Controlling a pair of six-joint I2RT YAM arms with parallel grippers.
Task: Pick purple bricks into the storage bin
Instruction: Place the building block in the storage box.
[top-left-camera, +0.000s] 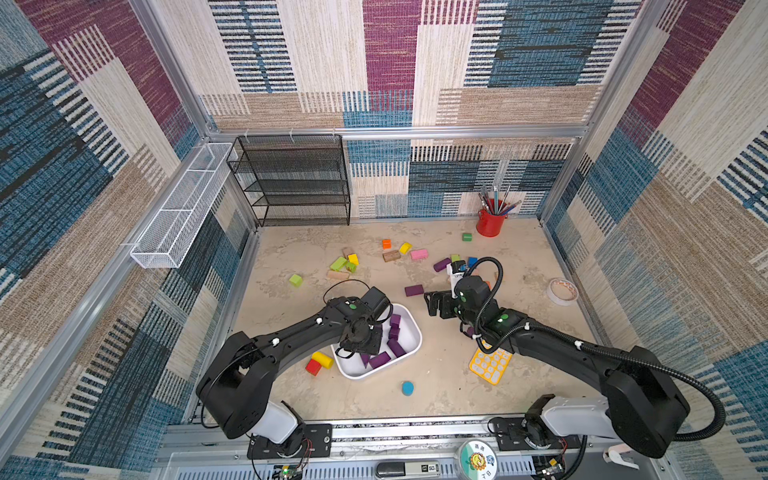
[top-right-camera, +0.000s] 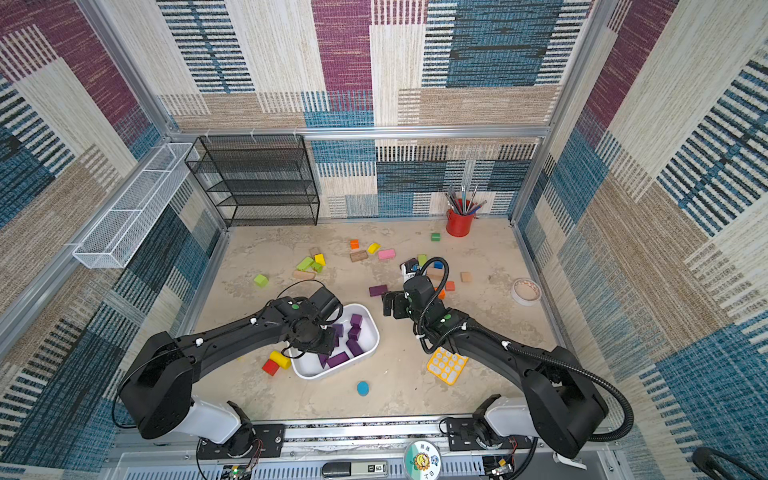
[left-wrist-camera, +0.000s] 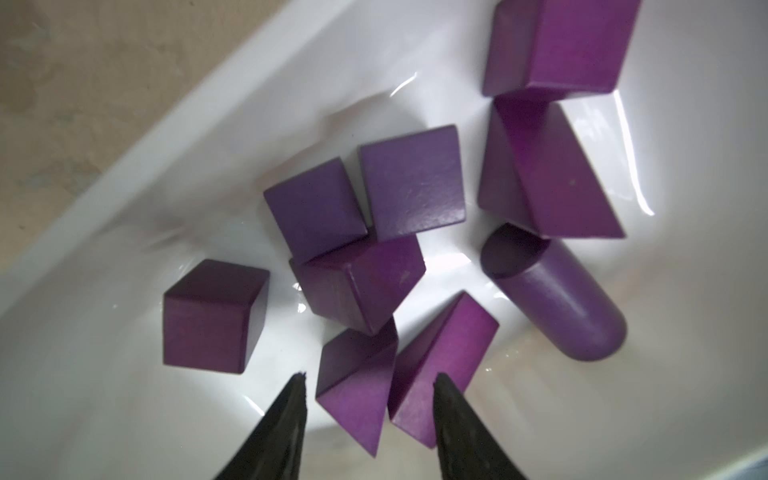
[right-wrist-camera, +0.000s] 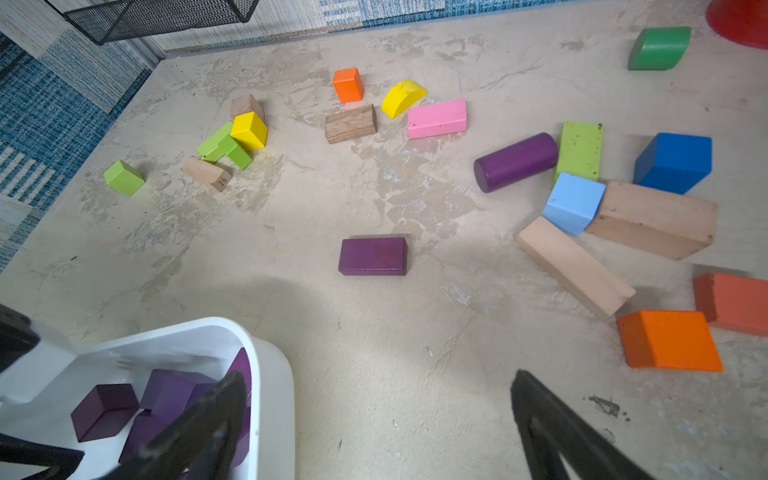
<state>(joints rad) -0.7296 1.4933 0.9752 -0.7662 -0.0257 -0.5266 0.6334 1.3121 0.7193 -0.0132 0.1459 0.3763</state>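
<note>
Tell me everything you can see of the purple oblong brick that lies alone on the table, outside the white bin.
The purple oblong brick is a dark, matte rectangular bar with crisp edges; it looks like painted wood. It lies flat on its broad face on the beige table, outside the white bin. No other block touches it, and no gripper holds it. The open right gripper hangs close by, above the table.

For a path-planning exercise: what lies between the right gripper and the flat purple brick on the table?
Only bare table separates right gripper and flat purple brick, per the right wrist view.
</note>
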